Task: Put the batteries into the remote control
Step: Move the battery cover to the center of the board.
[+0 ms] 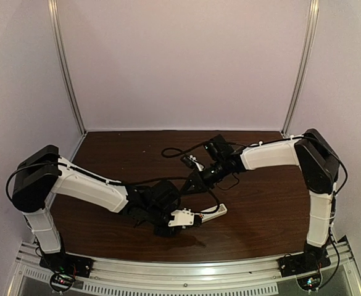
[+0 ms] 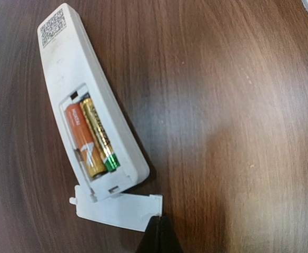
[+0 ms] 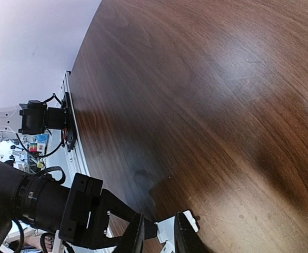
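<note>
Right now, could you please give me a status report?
Left hand shut, at the loose cover. Right hand open, clear of remote. Both batteries in the remote, cover off. Nothing blocking them.

QR code (image 2: 52, 26), seemingly unreadable, on remote control (image 2: 72, 74)

A dark brown, wood-grained table (image 1: 260, 209) forms the floor of the enclosure, glossy enough to carry pale patches of glare. Plain pale walls (image 1: 186, 61) close it in behind and at both sides. Two slim metal uprights rise from the back corners, the left post (image 1: 66, 68) and the right post (image 1: 300, 68), each leaning slightly outward. A ribbed metal rail (image 1: 186, 271) runs along the near edge. In the left wrist view a small white cover plate (image 2: 119, 211) lies flat on the wood, with a little tab at its left end. Beyond the table's edge, the right wrist view shows blurred, colourful clutter (image 3: 17, 147).
</note>
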`<state>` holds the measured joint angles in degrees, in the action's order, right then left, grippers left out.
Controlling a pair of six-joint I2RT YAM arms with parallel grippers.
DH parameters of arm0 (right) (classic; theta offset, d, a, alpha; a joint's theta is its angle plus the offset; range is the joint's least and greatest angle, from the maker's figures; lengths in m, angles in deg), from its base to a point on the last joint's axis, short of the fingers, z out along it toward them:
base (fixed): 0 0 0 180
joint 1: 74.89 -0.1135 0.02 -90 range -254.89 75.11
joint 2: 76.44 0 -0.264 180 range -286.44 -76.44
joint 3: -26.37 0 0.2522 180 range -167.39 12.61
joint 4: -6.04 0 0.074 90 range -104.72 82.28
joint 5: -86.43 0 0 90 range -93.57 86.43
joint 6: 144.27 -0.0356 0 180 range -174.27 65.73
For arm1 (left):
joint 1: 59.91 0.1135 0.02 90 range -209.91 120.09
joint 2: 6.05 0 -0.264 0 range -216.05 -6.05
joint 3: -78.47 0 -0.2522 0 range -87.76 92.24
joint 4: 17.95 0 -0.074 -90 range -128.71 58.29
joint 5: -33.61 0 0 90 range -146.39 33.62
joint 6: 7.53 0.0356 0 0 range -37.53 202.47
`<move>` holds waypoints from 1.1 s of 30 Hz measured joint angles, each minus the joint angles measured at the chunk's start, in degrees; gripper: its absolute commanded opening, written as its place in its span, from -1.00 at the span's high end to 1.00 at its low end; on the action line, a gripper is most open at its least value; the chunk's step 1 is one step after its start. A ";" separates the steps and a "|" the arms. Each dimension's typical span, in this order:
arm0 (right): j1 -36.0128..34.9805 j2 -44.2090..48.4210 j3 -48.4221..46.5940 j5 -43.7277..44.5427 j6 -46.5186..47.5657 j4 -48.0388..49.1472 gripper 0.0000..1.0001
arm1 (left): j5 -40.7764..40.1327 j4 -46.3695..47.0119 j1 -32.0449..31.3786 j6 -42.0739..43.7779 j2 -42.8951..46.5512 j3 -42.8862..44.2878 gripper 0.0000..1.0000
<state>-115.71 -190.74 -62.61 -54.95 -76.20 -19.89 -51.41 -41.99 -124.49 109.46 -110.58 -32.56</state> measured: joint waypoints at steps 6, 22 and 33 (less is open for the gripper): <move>-0.26 -2.14 -2.93 1.75 4.50 -6.82 0.57 | -1.62 1.20 -1.07 -0.04 -0.68 0.44 1.00; -0.37 -4.11 -4.59 5.86 10.10 -14.84 0.61 | -5.31 2.16 -0.33 -1.38 2.23 -2.89 0.87; -0.31 -2.95 1.31 5.95 8.33 -12.52 0.62 | -7.74 -3.98 2.45 -2.49 10.19 -7.39 0.30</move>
<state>-116.02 -193.69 -61.30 -49.00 -67.87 -32.41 -59.15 -45.97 -122.04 106.96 -100.40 -39.95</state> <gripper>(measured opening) 0.190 0.301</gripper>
